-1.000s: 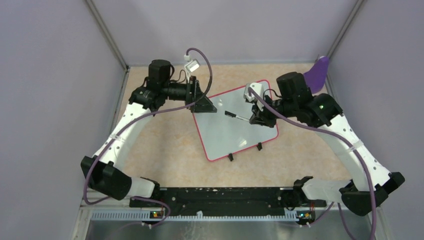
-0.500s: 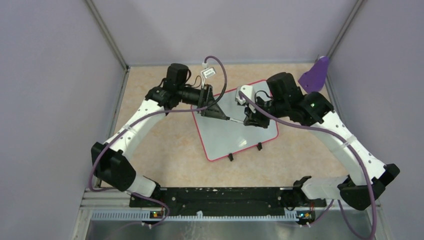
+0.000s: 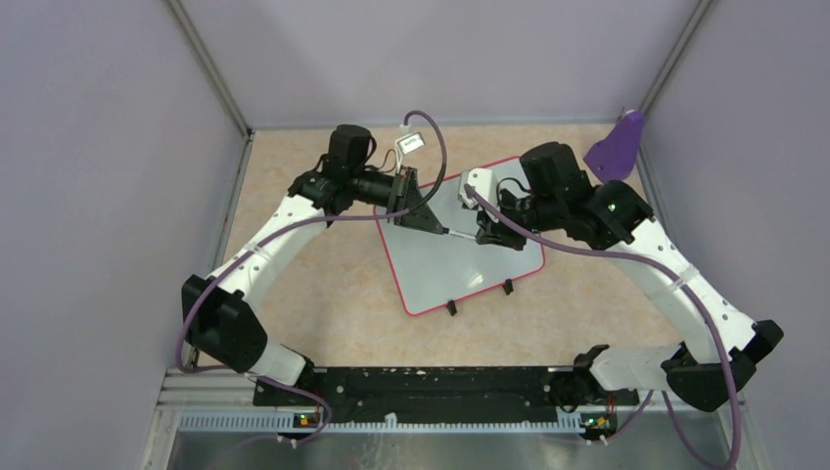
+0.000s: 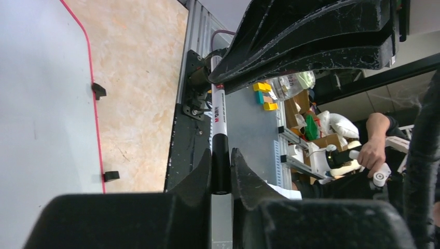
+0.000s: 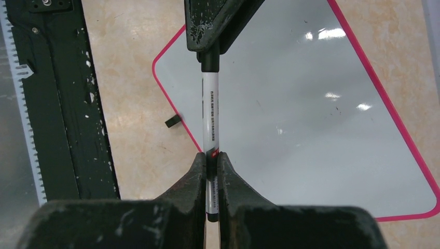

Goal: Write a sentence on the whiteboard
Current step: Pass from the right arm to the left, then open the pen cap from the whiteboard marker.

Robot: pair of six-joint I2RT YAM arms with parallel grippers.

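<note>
**Left jaws now clamped on the marker cap, both arms on one marker**

Left arm [image 3: 279, 223] has swung in from the board's far-left corner since a second ago. Its jaws have gone from wide apart to pinched. Right arm [image 3: 677, 269] has edged left to meet it.

Left jaws: clenched on the black cap [image 4: 220, 155] of the marker [image 5: 210, 111], a finger touching each side of it. Right jaws: clenched on the other end of the white barrel, by a red mark, with the tail poking out behind the fingers. The two sets of jaws face each other, and the marker runs straight between them with only a short bit of barrel bare.

The marker is over the middle of the whiteboard [image 3: 455, 276]. I can't tell how high it sits above the surface.

The whiteboard lies flat on the counter [image 3: 323, 284], about mid-counter and turned at an angle. It has a red-pink rim and a glossy white face with light glare. Two black clip feet [image 3: 451, 308] sit on its near edge, toward the arm bases.

A purple object [image 3: 617, 147] is at the far right corner of the counter, well apart from the board.
</note>
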